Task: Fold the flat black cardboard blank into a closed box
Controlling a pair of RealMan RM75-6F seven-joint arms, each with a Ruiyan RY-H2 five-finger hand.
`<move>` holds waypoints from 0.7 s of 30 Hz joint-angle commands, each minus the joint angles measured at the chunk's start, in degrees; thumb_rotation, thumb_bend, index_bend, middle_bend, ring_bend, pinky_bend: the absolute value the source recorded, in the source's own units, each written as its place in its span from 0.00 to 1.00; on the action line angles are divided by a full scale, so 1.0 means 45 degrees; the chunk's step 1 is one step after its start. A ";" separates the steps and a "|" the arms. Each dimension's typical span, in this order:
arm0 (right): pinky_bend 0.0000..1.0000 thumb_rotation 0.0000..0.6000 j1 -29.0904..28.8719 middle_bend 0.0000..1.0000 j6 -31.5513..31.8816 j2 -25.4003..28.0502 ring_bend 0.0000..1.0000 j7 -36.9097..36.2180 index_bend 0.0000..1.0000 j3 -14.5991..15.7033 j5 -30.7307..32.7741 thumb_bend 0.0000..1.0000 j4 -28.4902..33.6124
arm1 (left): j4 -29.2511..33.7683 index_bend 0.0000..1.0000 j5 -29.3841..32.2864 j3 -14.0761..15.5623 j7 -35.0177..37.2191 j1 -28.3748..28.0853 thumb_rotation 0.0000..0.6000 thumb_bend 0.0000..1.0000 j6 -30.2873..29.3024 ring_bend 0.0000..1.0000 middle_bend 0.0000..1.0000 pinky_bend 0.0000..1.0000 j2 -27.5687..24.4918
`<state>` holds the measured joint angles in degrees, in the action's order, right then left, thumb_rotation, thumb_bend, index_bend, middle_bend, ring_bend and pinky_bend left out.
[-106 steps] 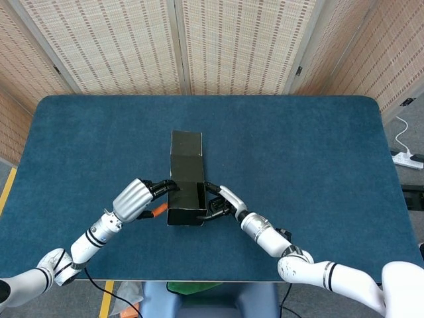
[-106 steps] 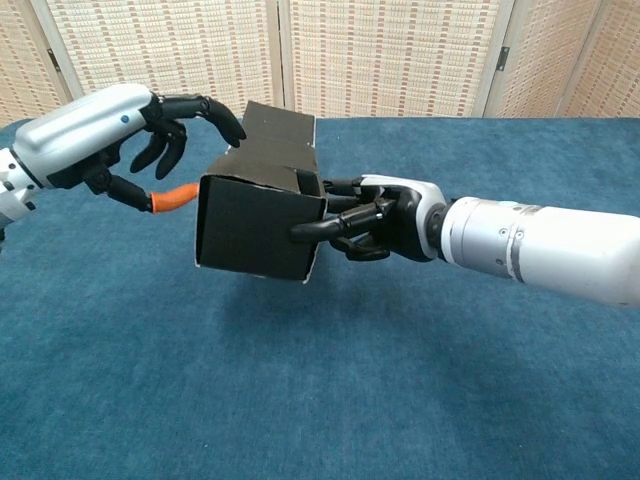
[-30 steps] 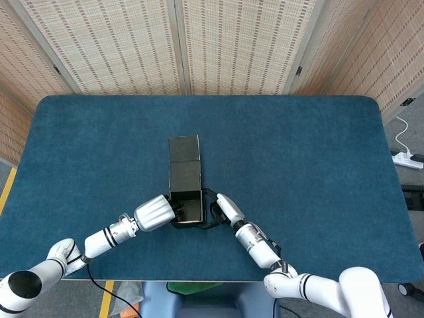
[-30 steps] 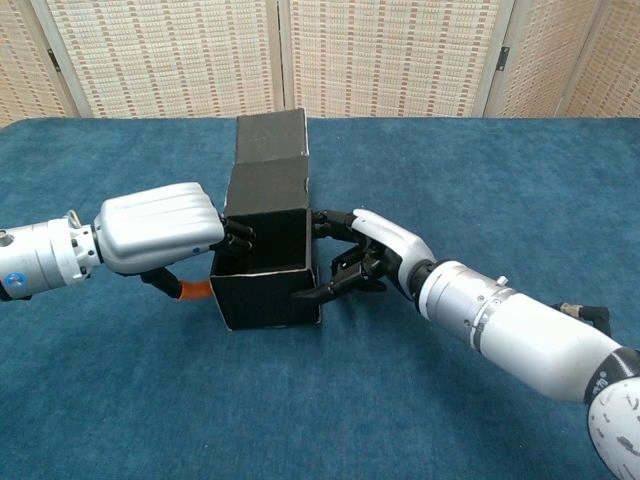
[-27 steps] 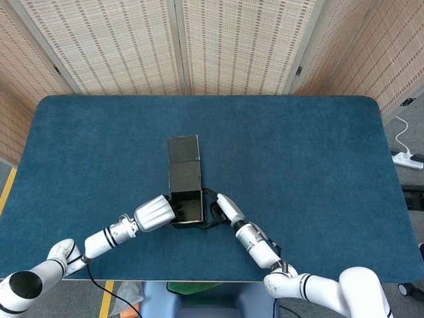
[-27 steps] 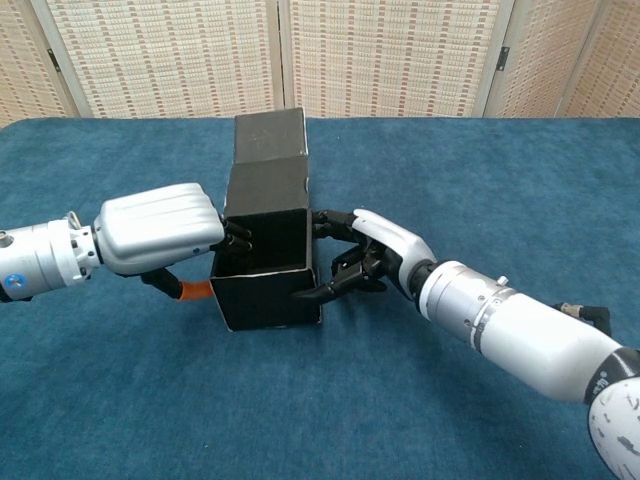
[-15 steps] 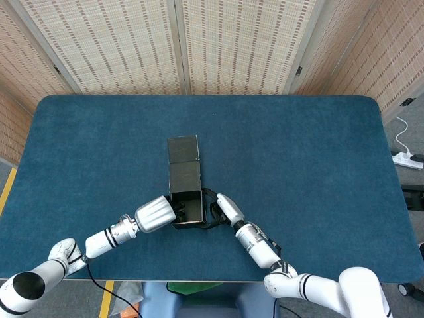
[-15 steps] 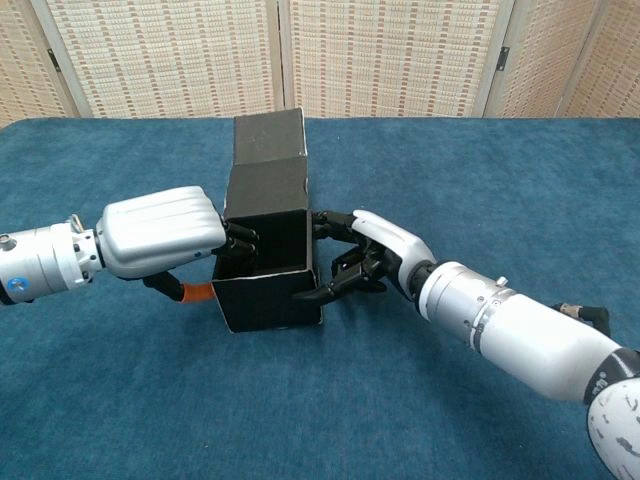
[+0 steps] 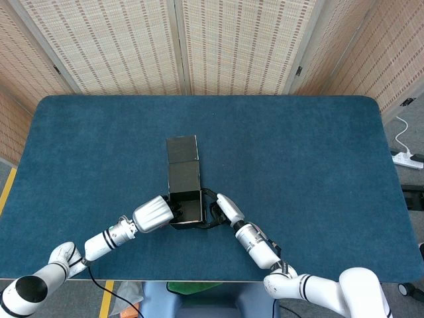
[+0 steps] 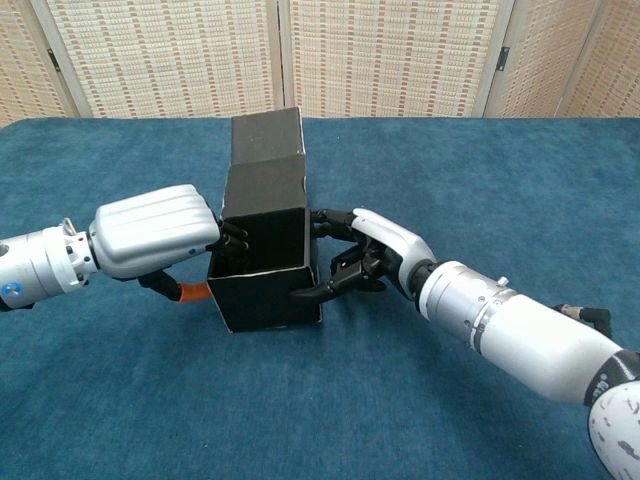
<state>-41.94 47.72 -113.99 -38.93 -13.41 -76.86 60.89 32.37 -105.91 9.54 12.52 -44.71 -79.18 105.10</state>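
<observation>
Here the black box (image 10: 265,255) stands near the table's (image 9: 298,152) front edge, pinned from both sides, probably so its walls stay square. The left hand (image 10: 160,232) holds its left wall and the right hand (image 10: 375,258) its right (lid flap upright behind). Open cloth lies beyond.

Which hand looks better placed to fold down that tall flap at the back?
Probably the right hand: its fingers lie at the box wall, nearer the lid flap, while the left hand braces the other wall.
</observation>
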 commanded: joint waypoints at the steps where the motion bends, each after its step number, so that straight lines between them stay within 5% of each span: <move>1: 1.00 1.00 0.0010 0.65 0.0028 -0.0001 0.77 -0.0026 0.62 -0.0017 0.0003 0.35 0.0015 | -0.0188 0.77 0.0071 -0.0060 0.0201 0.0093 1.00 0.40 -0.0183 0.79 0.72 0.75 0.0097; 7: 1.00 1.00 0.0035 0.65 0.0187 0.0012 0.77 -0.0131 0.62 -0.0105 -0.0013 0.35 0.0077 | -0.0326 0.75 0.0160 -0.0144 0.0388 0.0186 1.00 0.40 -0.0489 0.79 0.71 0.75 0.0133; 13: 1.00 1.00 -0.0010 0.65 0.0340 0.0006 0.77 -0.0155 0.62 -0.0248 -0.0020 0.35 0.0032 | -0.0020 0.49 0.0405 -0.0384 0.0157 0.0357 1.00 0.40 -0.0815 0.79 0.54 0.75 -0.0092; 21: 1.00 1.00 -0.0171 0.64 0.0425 -0.0116 0.77 -0.0141 0.62 -0.0612 0.0175 0.35 -0.0173 | 0.1133 0.37 0.0616 -0.0670 -0.0748 0.0493 1.00 0.40 -0.1095 0.77 0.41 0.73 -0.0836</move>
<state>-42.61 49.63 -114.42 -39.57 -16.01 -76.21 60.26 36.27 -103.40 6.85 10.13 -42.68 -83.88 102.20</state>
